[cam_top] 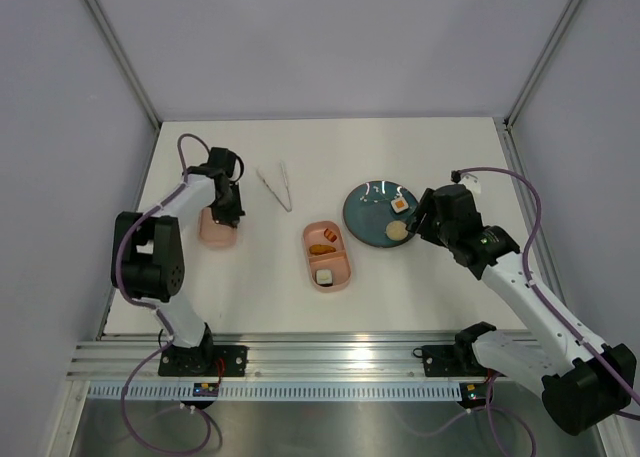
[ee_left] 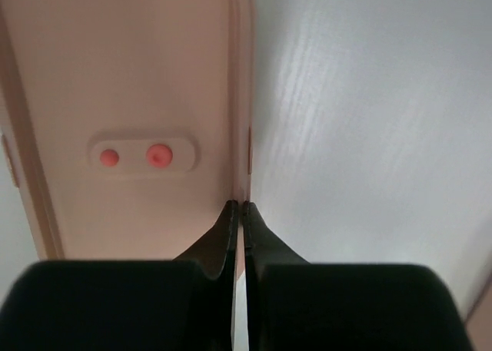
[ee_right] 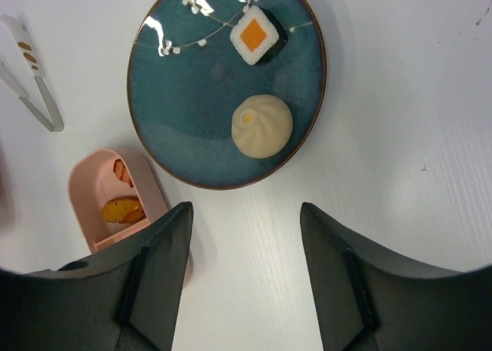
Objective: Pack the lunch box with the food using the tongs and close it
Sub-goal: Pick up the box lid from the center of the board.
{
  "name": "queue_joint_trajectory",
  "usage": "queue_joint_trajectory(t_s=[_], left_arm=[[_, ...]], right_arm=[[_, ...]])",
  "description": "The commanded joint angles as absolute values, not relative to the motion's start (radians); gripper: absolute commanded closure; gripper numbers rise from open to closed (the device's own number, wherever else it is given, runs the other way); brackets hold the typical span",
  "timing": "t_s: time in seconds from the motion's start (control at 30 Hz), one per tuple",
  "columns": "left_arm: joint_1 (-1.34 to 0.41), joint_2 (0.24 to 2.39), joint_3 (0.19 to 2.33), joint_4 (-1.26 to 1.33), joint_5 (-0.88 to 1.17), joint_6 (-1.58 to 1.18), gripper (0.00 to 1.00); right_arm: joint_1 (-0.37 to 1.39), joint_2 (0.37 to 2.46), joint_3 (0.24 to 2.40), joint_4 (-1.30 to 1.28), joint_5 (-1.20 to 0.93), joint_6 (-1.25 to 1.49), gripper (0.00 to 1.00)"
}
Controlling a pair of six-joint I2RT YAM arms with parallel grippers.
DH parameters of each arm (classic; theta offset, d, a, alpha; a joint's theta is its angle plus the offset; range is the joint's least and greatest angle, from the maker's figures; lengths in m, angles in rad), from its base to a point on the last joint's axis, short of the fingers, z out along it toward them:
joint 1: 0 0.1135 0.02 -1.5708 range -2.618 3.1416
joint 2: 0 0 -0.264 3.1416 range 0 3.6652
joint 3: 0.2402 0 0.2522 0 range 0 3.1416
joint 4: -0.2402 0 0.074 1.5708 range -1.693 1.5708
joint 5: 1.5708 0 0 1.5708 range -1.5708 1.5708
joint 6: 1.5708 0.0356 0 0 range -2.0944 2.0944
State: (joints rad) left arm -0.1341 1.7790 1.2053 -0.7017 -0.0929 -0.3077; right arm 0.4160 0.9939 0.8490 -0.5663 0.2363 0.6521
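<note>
The pink lunch box [cam_top: 327, 255] lies open mid-table with orange-red food [cam_top: 322, 248] in one compartment and a white cube [cam_top: 324, 276] in the other. Its lid [cam_top: 216, 231] lies at the left, red spots [ee_left: 157, 154] showing. My left gripper [cam_top: 229, 211] [ee_left: 238, 206] is shut on the lid's right rim [ee_left: 240, 97]. The tongs [cam_top: 275, 187] [ee_right: 31, 74] lie untouched on the table behind the box. My right gripper [cam_top: 424, 223] [ee_right: 246, 213] hangs open and empty just off the plate's near edge. The lunch box [ee_right: 115, 205] sits to its left.
A dark teal plate [cam_top: 368, 217] [ee_right: 184, 97] right of the box holds a white cube with an orange top [cam_top: 400, 205] [ee_right: 259, 34] and a round beige bun [cam_top: 397, 231] [ee_right: 262, 126]. Grey walls close in the table on three sides.
</note>
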Motion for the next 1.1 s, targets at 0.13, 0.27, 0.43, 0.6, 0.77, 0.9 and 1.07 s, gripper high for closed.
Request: queue_joint_trajectory(t_s=[0.13, 0.27, 0.43, 0.6, 0.77, 0.9, 1.07], left_arm=[[-0.141, 1.522, 1.221, -0.703, 0.104, -0.324, 1.00], [-0.141, 1.468, 1.204, -0.698, 0.176, -0.336, 1.00], [-0.140, 1.421, 1.175, -0.673, 0.261, -0.350, 1.00], [-0.140, 1.370, 1.141, -0.634, 0.334, -0.383, 1.00], [-0.141, 1.335, 1.118, -0.603, 0.385, -0.408, 1.00], [-0.146, 1.307, 1.101, -0.575, 0.423, -0.436, 1.00], [-0.150, 1.278, 1.060, -0.537, 0.440, -0.457, 1.00]], right_arm=[[0.408, 1.009, 0.864, -0.528, 0.172, 0.663, 0.34], [0.410, 1.032, 0.887, -0.514, 0.137, 0.660, 0.34], [0.408, 1.074, 0.897, -0.466, 0.062, 0.673, 0.34], [0.420, 1.118, 0.897, -0.404, -0.027, 0.712, 0.34], [0.478, 1.175, 0.933, -0.344, -0.052, 0.745, 0.34], [0.540, 1.294, 0.988, -0.269, -0.089, 0.828, 0.34], [0.630, 1.459, 1.147, -0.226, -0.095, 0.957, 0.33]])
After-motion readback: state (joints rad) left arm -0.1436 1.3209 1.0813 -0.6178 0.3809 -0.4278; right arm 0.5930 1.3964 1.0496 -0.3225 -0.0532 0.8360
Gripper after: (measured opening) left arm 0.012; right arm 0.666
